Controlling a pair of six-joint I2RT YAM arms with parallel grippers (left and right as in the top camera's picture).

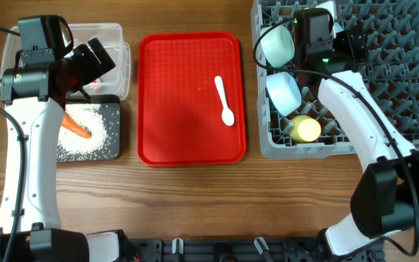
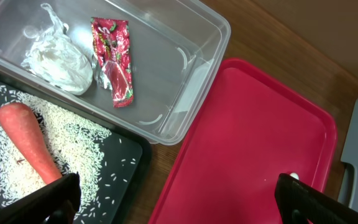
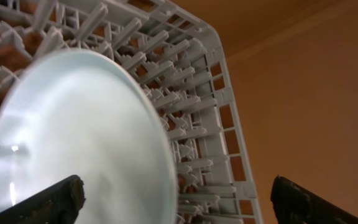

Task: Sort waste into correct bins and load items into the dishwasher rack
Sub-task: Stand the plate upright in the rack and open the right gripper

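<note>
Right gripper [image 3: 176, 194] (spread) by one plate [image 3: 79, 137]

At the table's [image 1: 195, 211] left edge, the tub [image 1: 113, 40] holds a tissue [image 2: 58, 56] and a wrapper [image 2: 114, 62]; just before it, the shallow tray [image 1: 112, 106] carries rice [image 1: 97, 135] and a carrot [image 1: 75, 128]. The serving tray [image 1: 180, 109] lies mid-table, a spoon [image 1: 224, 100] near its right edge. The rack [image 1: 406, 87] fills the far right corner, with two bowls [image 1: 277, 45] and a cup [image 1: 305, 129] along its left edge and a plate [image 3: 73, 143] among its pegs.
</note>
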